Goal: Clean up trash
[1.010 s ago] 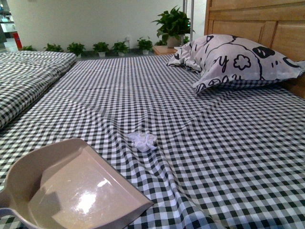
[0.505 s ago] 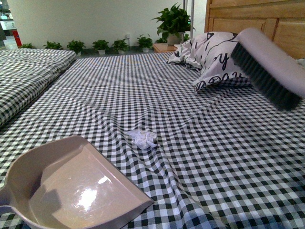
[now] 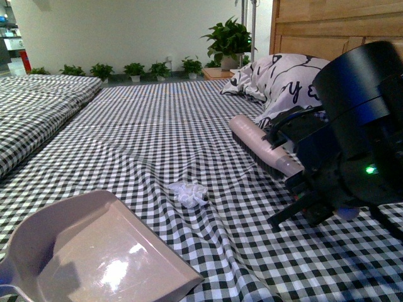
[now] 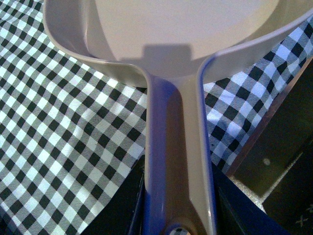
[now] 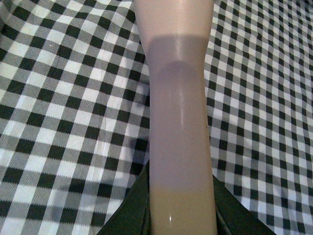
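Nothing was swept up yet: the trash [image 3: 189, 192] lay on the checked bedsheet [image 3: 157, 126], apart from the empty dustpan [image 3: 94, 251] gripped by the left gripper [image 4: 178, 227], while the right gripper [image 5: 181, 215] clasped the brush [image 3: 261, 148] just beyond it.

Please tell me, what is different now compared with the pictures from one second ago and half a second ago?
The right arm has come into the front view with the brush, which was absent a second ago, then high by the pillow, and is now lower and nearer the tissue wad. The view has shifted slightly. The wad, the dustpan and the checked sheet stayed as they were.
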{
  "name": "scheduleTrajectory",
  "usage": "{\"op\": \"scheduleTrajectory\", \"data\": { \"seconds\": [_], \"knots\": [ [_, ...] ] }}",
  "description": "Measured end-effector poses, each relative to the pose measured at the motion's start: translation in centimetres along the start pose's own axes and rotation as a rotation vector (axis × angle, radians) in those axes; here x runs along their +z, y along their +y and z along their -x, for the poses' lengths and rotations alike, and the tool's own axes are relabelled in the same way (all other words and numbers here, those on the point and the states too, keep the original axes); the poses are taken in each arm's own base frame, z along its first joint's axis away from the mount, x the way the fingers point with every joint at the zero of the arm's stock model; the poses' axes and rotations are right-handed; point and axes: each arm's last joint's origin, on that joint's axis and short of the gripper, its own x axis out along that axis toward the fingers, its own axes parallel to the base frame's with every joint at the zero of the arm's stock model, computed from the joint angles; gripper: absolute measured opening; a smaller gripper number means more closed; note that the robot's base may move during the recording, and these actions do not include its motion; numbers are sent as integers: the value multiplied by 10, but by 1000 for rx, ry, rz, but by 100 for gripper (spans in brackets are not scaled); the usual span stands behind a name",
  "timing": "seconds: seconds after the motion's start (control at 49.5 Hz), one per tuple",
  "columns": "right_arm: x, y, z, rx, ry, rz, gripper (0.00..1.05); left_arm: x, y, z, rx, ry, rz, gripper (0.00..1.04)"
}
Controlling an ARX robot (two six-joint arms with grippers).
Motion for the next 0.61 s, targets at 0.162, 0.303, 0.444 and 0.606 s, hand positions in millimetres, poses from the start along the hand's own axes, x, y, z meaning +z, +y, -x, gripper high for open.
{"op": "scheduleTrajectory", "data": {
  "seconds": [0.162, 0.303, 0.444, 0.606],
  "knots": [
    [-4, 19, -19, 10, 31, 73, 18, 0, 0, 0, 0, 0, 0, 28],
    [-11, 37, -23, 64, 56, 114, 18, 0, 0, 0, 0, 0, 0, 28],
    [-14, 54, -17, 155, 68, 145, 18, 0, 0, 0, 0, 0, -1, 28],
    [-23, 69, 11, 376, 97, 135, 18, 0, 0, 0, 0, 0, -1, 28]
  ]
}}
